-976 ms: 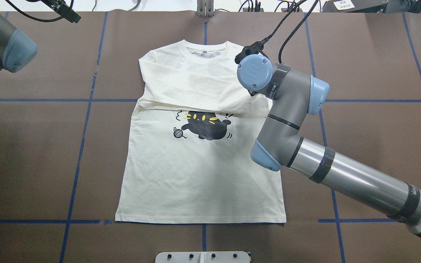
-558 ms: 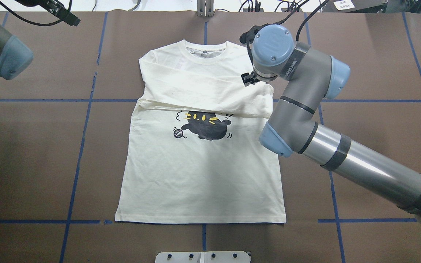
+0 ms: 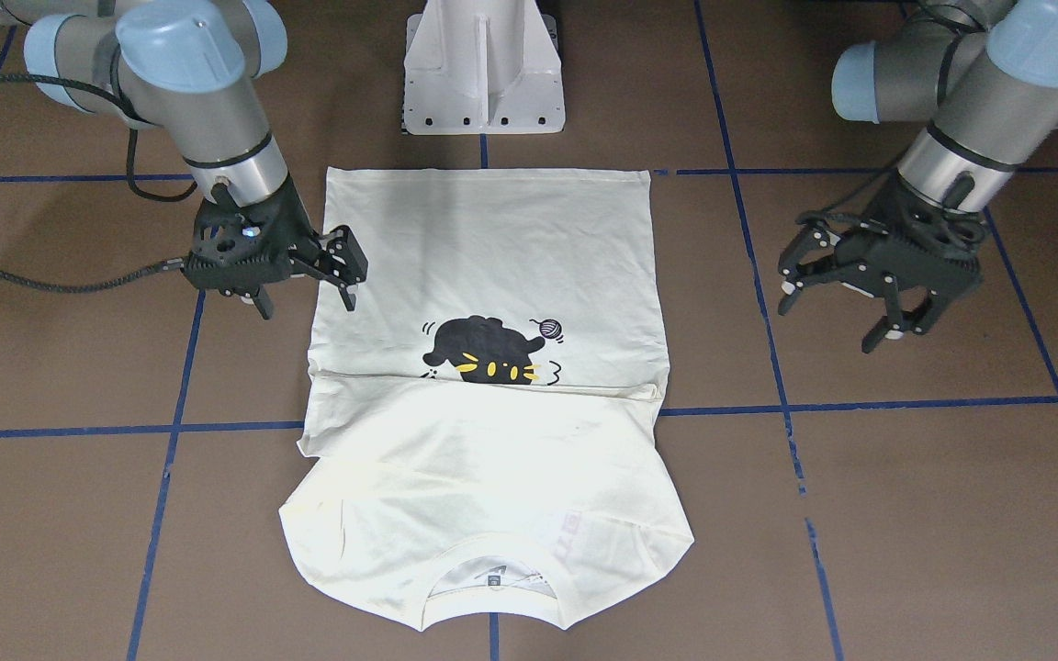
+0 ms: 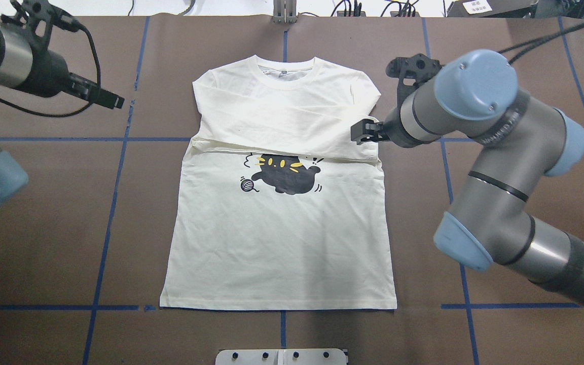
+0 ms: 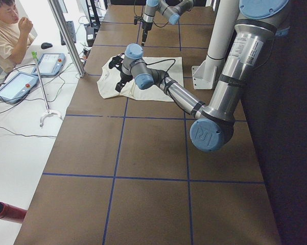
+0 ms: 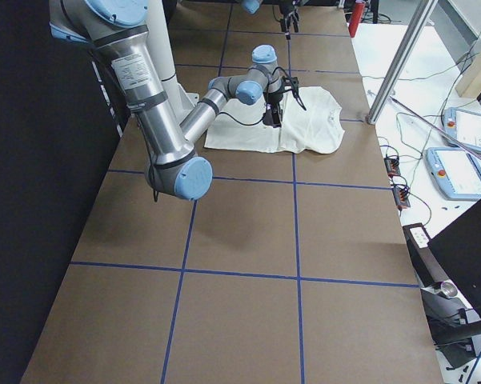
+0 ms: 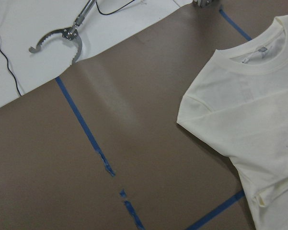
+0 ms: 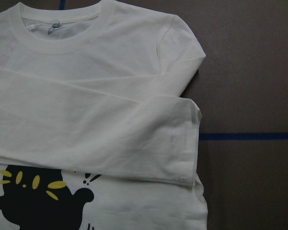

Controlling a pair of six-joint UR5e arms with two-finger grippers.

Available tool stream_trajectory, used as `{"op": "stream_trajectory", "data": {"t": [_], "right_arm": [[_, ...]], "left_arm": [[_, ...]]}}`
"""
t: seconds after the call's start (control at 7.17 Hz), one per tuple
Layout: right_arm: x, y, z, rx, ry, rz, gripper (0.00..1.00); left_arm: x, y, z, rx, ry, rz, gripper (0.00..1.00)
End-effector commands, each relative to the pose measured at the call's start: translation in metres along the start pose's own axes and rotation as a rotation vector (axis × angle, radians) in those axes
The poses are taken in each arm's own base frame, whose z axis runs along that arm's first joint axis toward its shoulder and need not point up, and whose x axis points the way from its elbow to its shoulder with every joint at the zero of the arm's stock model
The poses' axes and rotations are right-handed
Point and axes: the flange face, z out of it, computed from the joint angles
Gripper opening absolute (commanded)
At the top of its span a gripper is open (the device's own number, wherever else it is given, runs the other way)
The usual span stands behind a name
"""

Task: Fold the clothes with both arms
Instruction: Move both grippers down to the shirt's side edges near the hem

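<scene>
The cream-white T-shirt lies flat, print side up, with its neck at the far side. Both long sleeves are folded across the chest above the black cat print; the red lettering is covered. My right gripper is open and empty, hovering at the shirt's edge beside the folded sleeve; it also shows in the overhead view. My left gripper is open and empty, well clear of the shirt's other side, seen overhead too. The right wrist view shows the folded sleeve cuff.
The white pedestal stands beyond the shirt's hem. Blue tape lines cross the brown table. A metal grabber tool lies off the table's far edge. An operator sits by control tablets.
My right arm has swung off the shirt's shoulder to its right edge and its wrist has turned. My left gripper has come into view, lower and closer to the shirt. The shirt has not moved.
</scene>
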Motion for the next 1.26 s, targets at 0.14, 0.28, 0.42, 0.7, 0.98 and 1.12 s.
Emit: {"op": "stream_trajectory", "data": {"t": [0.14,0.28,0.42,0.7,0.98,1.12], "right_arm": [[0.065,0.133,0.004,0.012,-0.115,0.176,0.99],[0.075,0.173,0.004,0.012,-0.088,0.245,0.95],[0.073,0.198,0.007,0.009,-0.079,0.302,0.90],[0.069,0.216,0.009,0.028,-0.080,0.299,0.92],[0.075,0.217,0.012,0.033,-0.067,0.297,0.92],[0.075,0.218,0.012,0.032,-0.067,0.296,0.92]], "left_arm": [[0.097,0.101,0.041,-0.048,0.100,-0.297,0.92],[0.130,0.142,0.044,-0.062,0.097,-0.385,0.77],[0.164,0.178,0.053,-0.092,0.102,-0.467,0.67],[0.199,0.250,0.077,-0.141,0.052,-0.502,0.67],[0.201,0.286,0.086,-0.173,-0.001,-0.497,0.67],[0.199,0.288,0.088,-0.182,-0.029,-0.494,0.67]]}}
